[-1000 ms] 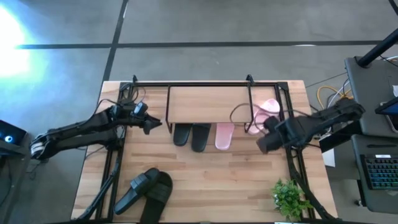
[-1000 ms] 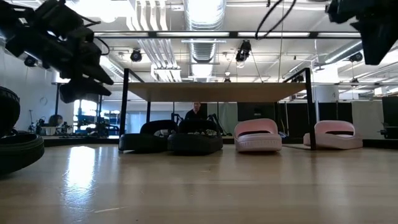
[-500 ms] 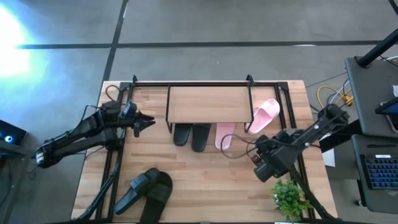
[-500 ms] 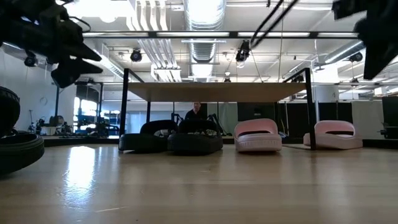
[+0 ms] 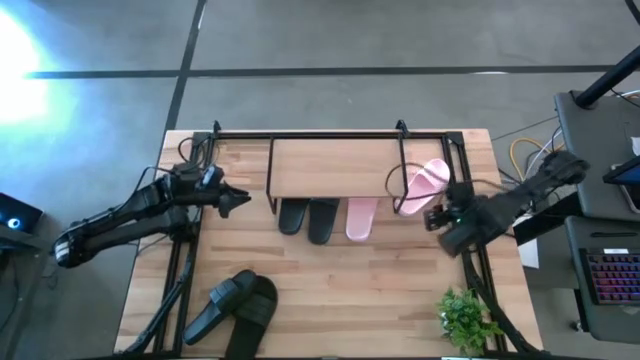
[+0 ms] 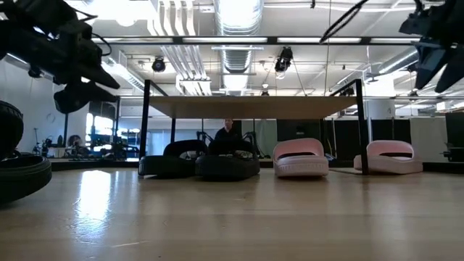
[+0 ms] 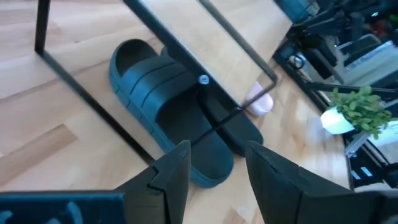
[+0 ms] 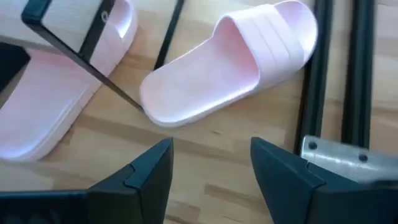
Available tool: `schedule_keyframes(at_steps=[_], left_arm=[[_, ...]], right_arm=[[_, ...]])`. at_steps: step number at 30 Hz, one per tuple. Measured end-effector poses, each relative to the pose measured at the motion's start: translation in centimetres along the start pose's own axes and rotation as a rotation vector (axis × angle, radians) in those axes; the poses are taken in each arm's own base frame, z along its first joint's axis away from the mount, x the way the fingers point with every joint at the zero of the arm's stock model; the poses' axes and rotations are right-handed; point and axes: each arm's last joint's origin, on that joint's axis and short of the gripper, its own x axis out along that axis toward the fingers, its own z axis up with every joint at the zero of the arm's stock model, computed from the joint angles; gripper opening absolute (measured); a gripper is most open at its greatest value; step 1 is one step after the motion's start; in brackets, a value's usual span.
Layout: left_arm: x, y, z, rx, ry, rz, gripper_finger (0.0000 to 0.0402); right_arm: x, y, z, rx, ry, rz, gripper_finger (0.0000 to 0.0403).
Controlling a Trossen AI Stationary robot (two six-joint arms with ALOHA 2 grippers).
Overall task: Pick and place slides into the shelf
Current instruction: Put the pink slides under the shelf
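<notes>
While both arms hang above the counter (image 5: pixel 330 275) holding nothing, six slides are in view. Two matte black slides (image 5: pixel 232 305) lie side by side near the front left corner, well apart from the shelf (image 5: pixel 335 163). The shelf, a light wood board on thin black wire legs, stands at the back centre. Under its front edge sit two more black slides (image 5: pixel 308 217), touching each other, with a pale pink slide (image 5: pixel 361 217) just beside them to the right. A second pink slide (image 5: pixel 423 186) lies tilted just outside the shelf's right legs; its wide ribbed strap shows in the right wrist view.

The left arm reaches in from the left edge; the left tool (image 5: pixel 238 201) is open and empty, pointing at the shelf's left side, above the counter. The right arm comes in from the right edge; the right tool (image 5: pixel 437 216) is open and empty, raised just beside the tilted pink slide.
</notes>
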Motion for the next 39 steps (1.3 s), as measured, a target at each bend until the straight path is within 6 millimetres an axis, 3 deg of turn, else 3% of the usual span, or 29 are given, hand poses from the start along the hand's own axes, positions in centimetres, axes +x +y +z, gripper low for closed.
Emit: schedule_keyframes(at_steps=[2, 6, 9, 15, 17, 22, 25, 32, 39], left_arm=[[0.3, 0.1, 0.1, -0.008, 0.008, 0.009, 0.0141], [0.7, 0.1, 0.2, -0.027, 0.021, 0.017, 0.0141], [1.0, 0.2, 0.2, -0.041, 0.033, 0.033, 0.0141], [1.1, 0.3, 0.2, -0.059, 0.037, 0.042, 0.0141], [1.1, 0.3, 0.2, -0.059, 0.036, 0.042, 0.0141], [0.9, 0.2, 0.2, -0.056, 0.028, 0.033, 0.0141], [0.8, 0.1, 0.2, -0.053, 0.018, 0.026, 0.0141], [0.4, 0.0, 0.2, -0.042, -0.003, 0.009, 0.0141], [0.3, 0.0, 0.3, -0.041, -0.008, 0.007, 0.0141]], right_arm=[[0.3, -1.6, 0.5, 0.060, 0.039, 0.039, 0.0206], [0.7, -4.7, 1.6, 0.438, 0.052, 0.103, 0.0206], [0.3, -5.4, 2.5, 0.609, 0.014, 0.168, 0.0206], [0.5, -5.1, 3.3, 0.762, 0.041, 0.182, 0.0203], [0.8, -4.8, 3.5, 0.665, 0.012, 0.135, 0.0199], [2.0, -3.4, 3.3, 0.282, 0.126, -0.085, 0.0186], [2.1, -2.4, 3.7, 0.104, 0.099, -0.123, 0.0181], [4.3, 0.6, 3.9, -0.043, 0.197, -0.179, 0.0184], [8.5, 3.0, 4.1, -0.251, 0.352, -0.380, 0.0179]])
